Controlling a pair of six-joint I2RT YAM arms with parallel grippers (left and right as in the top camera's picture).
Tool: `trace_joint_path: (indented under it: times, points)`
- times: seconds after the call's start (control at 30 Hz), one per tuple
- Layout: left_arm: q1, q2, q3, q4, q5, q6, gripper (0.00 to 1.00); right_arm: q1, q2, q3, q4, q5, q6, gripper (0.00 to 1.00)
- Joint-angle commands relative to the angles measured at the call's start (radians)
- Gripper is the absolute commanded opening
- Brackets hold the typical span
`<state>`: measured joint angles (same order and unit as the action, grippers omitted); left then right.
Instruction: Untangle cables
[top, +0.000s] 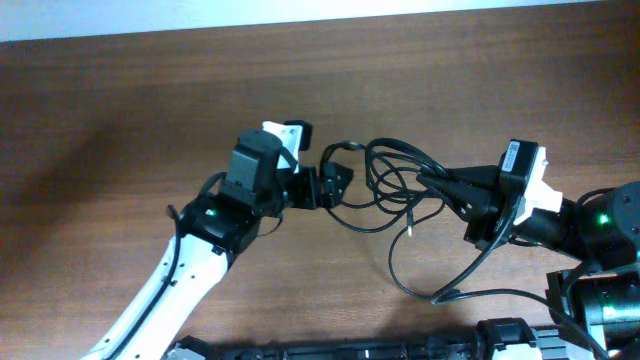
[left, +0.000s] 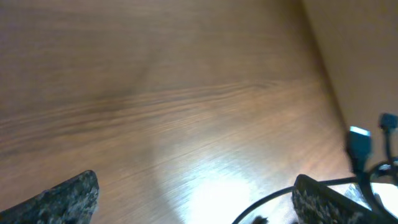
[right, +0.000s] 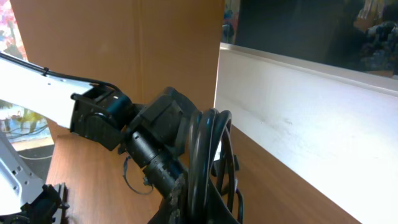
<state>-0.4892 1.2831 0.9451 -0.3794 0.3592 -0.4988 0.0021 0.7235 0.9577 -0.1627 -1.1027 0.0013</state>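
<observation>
The cables (top: 392, 178) hang as a bundle of thin black loops above the table's middle, with one long loop (top: 440, 285) trailing toward the front. My right gripper (top: 436, 184) is shut on the bundle's right side. In the right wrist view the black strands (right: 209, 149) run up out of its jaws (right: 199, 205). My left gripper (top: 328, 184) stands open at the bundle's left end. In the left wrist view a single cable (left: 268, 204) crosses low between its wide-apart fingertips (left: 65, 198), touching neither. A blue-tipped plug (left: 359, 140) shows at the right.
The brown wooden table (top: 150, 100) spreads out to the left and back. A cardboard wall (right: 124, 43) and a white ledge (right: 311, 99) stand behind it. The left arm (right: 118, 121) shows in the right wrist view. The right arm's base (top: 600, 270) sits at the front right.
</observation>
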Motion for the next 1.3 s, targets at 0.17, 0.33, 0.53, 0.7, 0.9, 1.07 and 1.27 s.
trace_joint_path:
  times: [0.17, 0.33, 0.53, 0.7, 0.9, 1.07, 1.27]
  points:
    - [0.156, 0.007, 0.005, -0.095, -0.041, -0.002, 0.99, -0.003, -0.010, 0.013, 0.014, 0.042, 0.006, 0.04]
    - [0.191, 0.007, 0.005, -0.098, -0.034, -0.020, 0.99, -0.003, -0.010, 0.013, 0.011, 0.072, 0.005, 0.04]
    - [0.238, 0.007, 0.005, -0.104, -0.023, -0.040, 0.99, -0.003, -0.010, 0.013, 0.011, 0.087, 0.005, 0.04]
    - [0.278, 0.007, 0.005, -0.104, -0.021, -0.039, 0.99, -0.003, -0.010, 0.013, 0.010, 0.087, 0.005, 0.04]
    - [0.294, 0.007, 0.005, -0.069, 0.106, 0.024, 0.99, -0.003, -0.010, 0.013, 0.011, 0.094, 0.005, 0.04]
    - [0.294, 0.007, 0.005, 0.011, 0.297, 0.137, 1.00, -0.003, -0.010, 0.013, 0.011, 0.094, 0.005, 0.04]
    - [0.294, 0.007, 0.005, 0.061, 0.410, 0.164, 0.98, -0.003, -0.010, 0.013, 0.011, 0.094, 0.006, 0.04]
